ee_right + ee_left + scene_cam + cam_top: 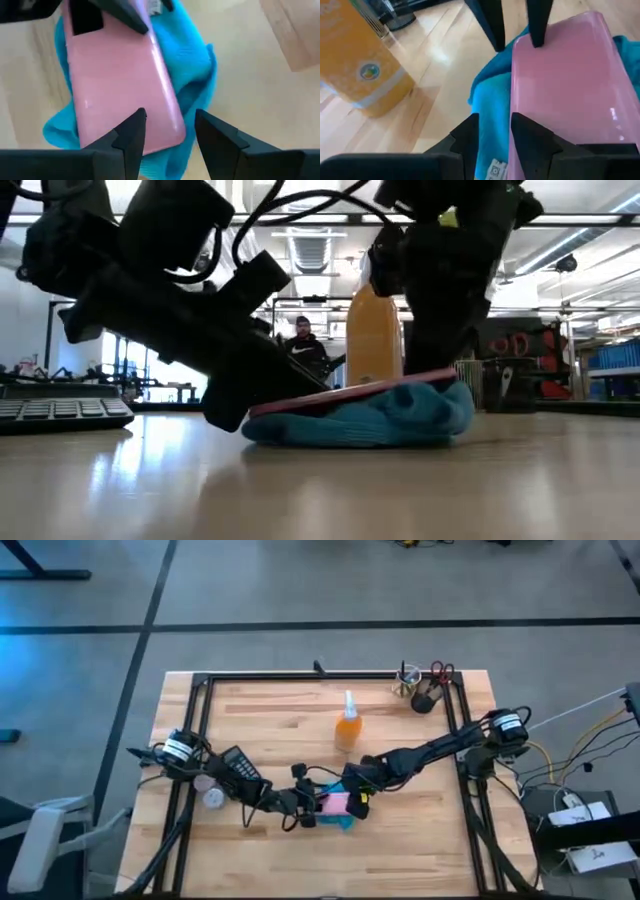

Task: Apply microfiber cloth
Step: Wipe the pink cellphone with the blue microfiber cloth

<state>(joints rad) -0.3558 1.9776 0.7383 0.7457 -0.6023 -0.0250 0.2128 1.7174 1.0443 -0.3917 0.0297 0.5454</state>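
We take the orange spray bottle (346, 726) as our landmark; it stands upright near the middle of the wooden worktop (270, 715). The microfiber cloth (380, 420) lies bunched on the worktop just in front of the bottle, toward the near edge and a little to the left arm's side in the high view. A pink phone (350, 395) rests flat on top of the cloth, tilted slightly, with turquoise fabric showing around its edges.

Our left gripper (494, 131) is down at the cloth, on the side farther from the bottle's right. Its fingers (532, 137) stand only slightly apart, set at one end of the pink phone, with cloth showing in the narrow gap; we cannot tell whether they actually pinch the cloth or the phone's edge.

Our right gripper (167, 135) reaches in from the bottle's right and hovers at the opposite end of the phone. Its fingers (131, 132) are parted with the phone's corner and some cloth seen between them, and they appear to hold nothing.

Left of the bottle, near the left arm's base, a black calculator (238, 764) lies on the worktop. Behind and to the right of the bottle, a dark cup (425, 698) holds red-handled scissors (441, 671). In the low view a person (305, 350) sits in the room beyond the bottle.
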